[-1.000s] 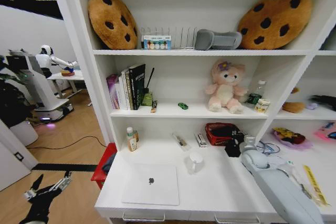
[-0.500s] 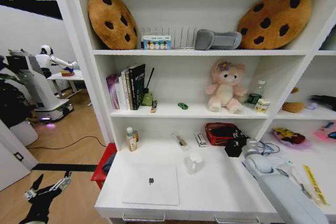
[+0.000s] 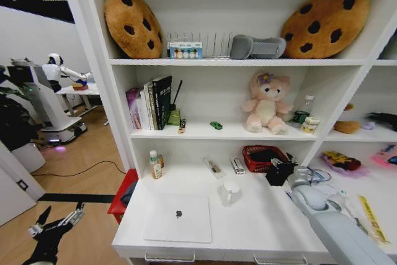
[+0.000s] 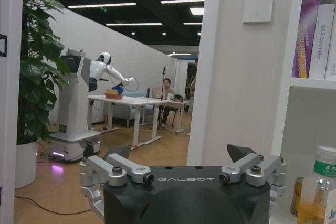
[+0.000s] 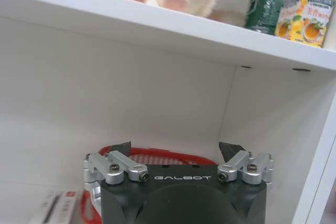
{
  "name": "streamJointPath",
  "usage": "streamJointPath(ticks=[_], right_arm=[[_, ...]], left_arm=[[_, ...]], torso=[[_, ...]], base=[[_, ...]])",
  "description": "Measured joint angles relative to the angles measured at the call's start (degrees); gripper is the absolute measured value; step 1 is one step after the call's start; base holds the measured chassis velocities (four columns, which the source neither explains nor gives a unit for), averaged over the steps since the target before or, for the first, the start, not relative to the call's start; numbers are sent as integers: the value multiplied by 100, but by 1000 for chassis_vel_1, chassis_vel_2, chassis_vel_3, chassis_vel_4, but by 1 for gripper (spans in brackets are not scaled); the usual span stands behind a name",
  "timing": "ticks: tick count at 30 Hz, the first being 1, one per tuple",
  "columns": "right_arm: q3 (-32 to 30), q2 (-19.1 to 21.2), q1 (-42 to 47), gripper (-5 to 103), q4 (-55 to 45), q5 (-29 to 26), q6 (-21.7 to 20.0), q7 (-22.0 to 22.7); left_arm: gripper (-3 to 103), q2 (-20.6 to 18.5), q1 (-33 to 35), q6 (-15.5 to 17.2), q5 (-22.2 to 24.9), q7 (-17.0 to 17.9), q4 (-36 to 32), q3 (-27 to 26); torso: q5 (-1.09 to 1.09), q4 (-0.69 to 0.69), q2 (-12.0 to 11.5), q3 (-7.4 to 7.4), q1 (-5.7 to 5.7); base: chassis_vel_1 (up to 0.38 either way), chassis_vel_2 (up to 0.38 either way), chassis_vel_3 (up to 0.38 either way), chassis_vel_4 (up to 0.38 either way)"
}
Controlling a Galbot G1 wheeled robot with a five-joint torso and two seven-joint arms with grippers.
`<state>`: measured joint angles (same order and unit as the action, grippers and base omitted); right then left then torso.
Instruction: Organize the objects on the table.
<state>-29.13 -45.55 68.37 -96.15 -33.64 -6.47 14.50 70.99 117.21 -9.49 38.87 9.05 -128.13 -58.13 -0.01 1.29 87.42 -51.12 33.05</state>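
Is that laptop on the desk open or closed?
Closed. The silver laptop lies flat on the white desk, lid down with its logo facing up.

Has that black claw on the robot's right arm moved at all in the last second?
Yes. The right gripper has drawn back from the red basket at the back of the desk; its black end now sits farther to the right than before, while the white mug stays put.

left tool: "GALBOT" on housing | right tool: "GALBOT" | white book spine: "DAS"
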Motion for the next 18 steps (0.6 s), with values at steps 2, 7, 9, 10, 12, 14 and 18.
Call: streamJointPath(ticks=[2, 7, 9, 10, 12, 14, 18], right_arm=[[-135, 1, 324, 97, -344, -6, -63, 18], [-628, -98, 1238, 100, -1145, 7, -216, 104], [-914, -191, 1687, 100, -1361, 35, -237, 122], [-914, -191, 1687, 100, -1361, 35, -237, 122], [-1169, -249, 2156, 100, -1442, 24, -246, 122], [-1242, -255, 2289, 100, -1446, 10, -262, 122], [-1500, -212, 2613, 100, -1258, -366, -503, 107]], left_arm=[[100, 0, 0, 0, 0, -1, 0, 0], [100, 1, 0, 0, 0, 0, 0, 0], [100, 0, 0, 0, 0, 0, 0, 0], [100, 0, 0, 0, 0, 0, 0, 0], [100, 0, 0, 0, 0, 0, 0, 0], [100, 0, 0, 0, 0, 0, 0, 0], [100, 0, 0, 0, 0, 0, 0, 0]], torso=[[1, 0, 0, 0, 0], [0, 0, 1, 0, 0], [1, 1, 0, 0, 0], [1, 1, 0, 0, 0], [2, 1, 0, 0, 0], [2, 1, 0, 0, 0], [1, 2, 0, 1, 0]], base=[[0, 0, 0, 0], [0, 0, 0, 0], [0, 0, 0, 0], [0, 0, 0, 0], [0, 0, 0, 0], [0, 0, 0, 0], [0, 0, 0, 0]])
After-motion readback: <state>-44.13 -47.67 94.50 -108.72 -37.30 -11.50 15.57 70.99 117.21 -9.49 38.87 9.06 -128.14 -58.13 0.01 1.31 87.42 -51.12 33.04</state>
